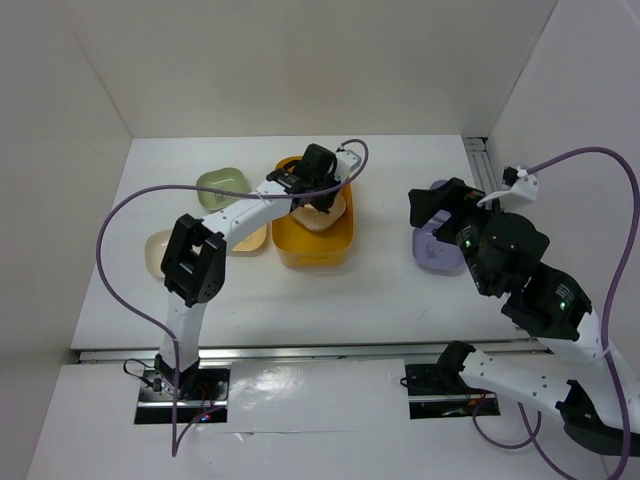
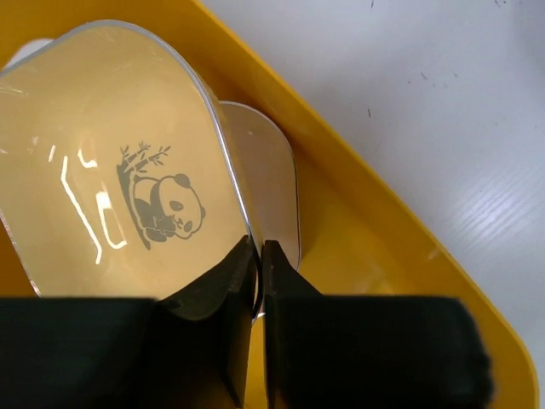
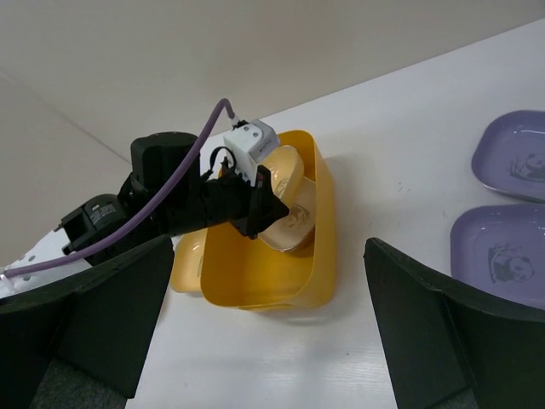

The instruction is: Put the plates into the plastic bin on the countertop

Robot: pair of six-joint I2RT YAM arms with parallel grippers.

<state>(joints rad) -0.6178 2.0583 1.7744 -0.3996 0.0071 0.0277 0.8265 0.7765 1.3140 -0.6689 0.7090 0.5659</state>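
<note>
Looking at a plain white table (image 1: pixel 380 290) boxed in by white walls (image 1: pixel 300 60) on three sides. One yellow-orange plastic bin (image 1: pixel 300 250) sits mid-table, its long axis running away from the arm bases. Seven plates in view: one green plate (image 1: pixel 222 188), two cream-yellow plates (image 1: pixel 160 250) left of the bin (one partly under the left arm), two lavender plates (image 3: pixel 502 256) on the right, and two in the bin. The left tool (image 2: pixel 260 264) is pinched on the rim of the held plate (image 2: pixel 128 145), which stands tilted on edge in the bin with its panda print facing the wrist. The second plate (image 2: pixel 268 179) is just behind it. The right tool (image 3: pixel 264 336) gapes wide and empty above the lavender pair.
</note>
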